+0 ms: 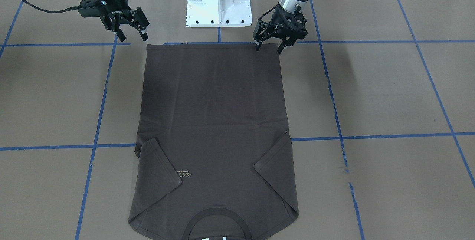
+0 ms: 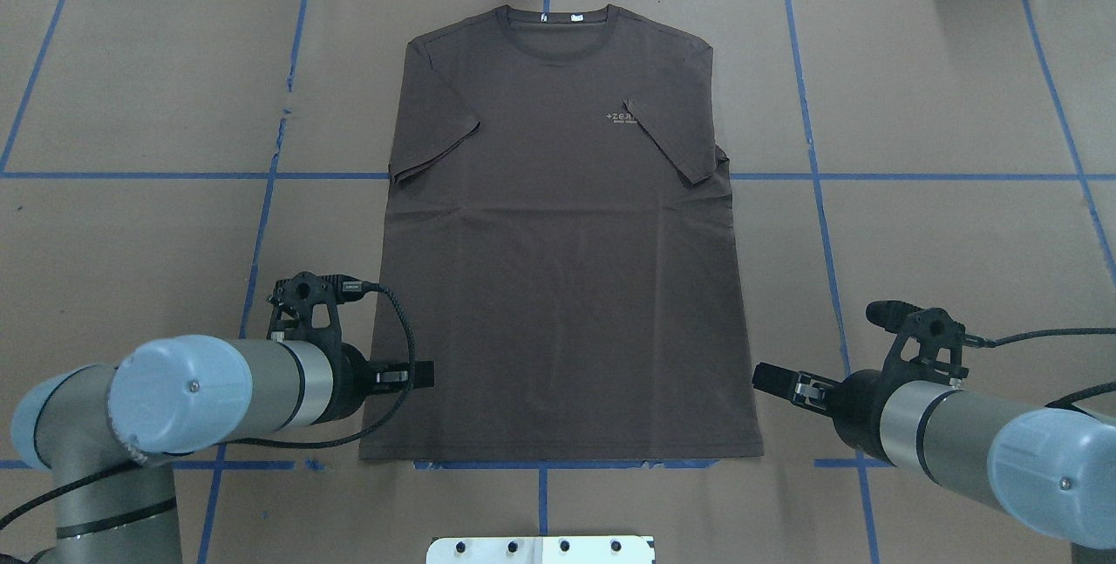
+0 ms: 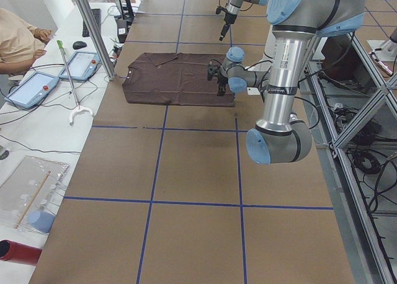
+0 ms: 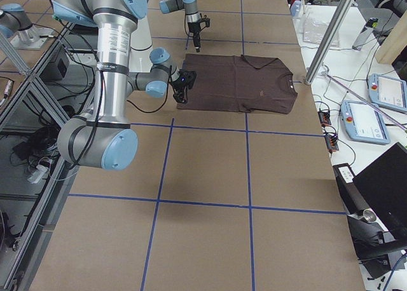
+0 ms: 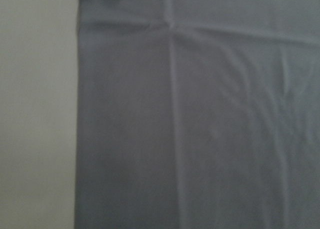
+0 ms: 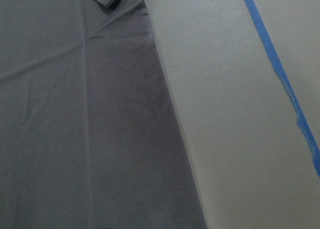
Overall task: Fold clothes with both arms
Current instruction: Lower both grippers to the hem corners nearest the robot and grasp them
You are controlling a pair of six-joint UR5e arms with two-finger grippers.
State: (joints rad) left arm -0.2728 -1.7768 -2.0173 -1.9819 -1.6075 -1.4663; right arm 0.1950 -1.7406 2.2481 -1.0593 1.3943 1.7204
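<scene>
1. T-shirt (image 2: 558,285) looks light, thin and limp. It will likely sag from any pinch and slide easily over the brown table (image 2: 942,241), and it is in no way fragile.
2. On that judgement, the best hold is at two matched points, the two corners of the hem (image 1: 211,44). The cloth would then lift evenly, whereas a one-sided pull would skew or bunch it.
3. The left gripper (image 1: 268,48) hangs with its fingers apart astride the hem corner on the robot's left, holding nothing. Neither fingertip touches the cloth.
4. The right gripper (image 1: 132,36) also has its fingers spread and empty. It is raised just beside the hem corner on the robot's right, off the cloth.
5. The shirt lies flat and front-up in the middle of the table, with the hem near the robot and the collar (image 2: 558,19) at the far side.
6. It is dark brown, with a ribbed round collar and small white labels (image 2: 575,17) inside the neck.
7. Both short sleeves are turned inward onto the chest. The right sleeve (image 2: 676,146) covers part of the small pale lettering (image 2: 619,118).
8. Faint creases cross the body just below the sleeves, and the rest lies smooth.
</scene>
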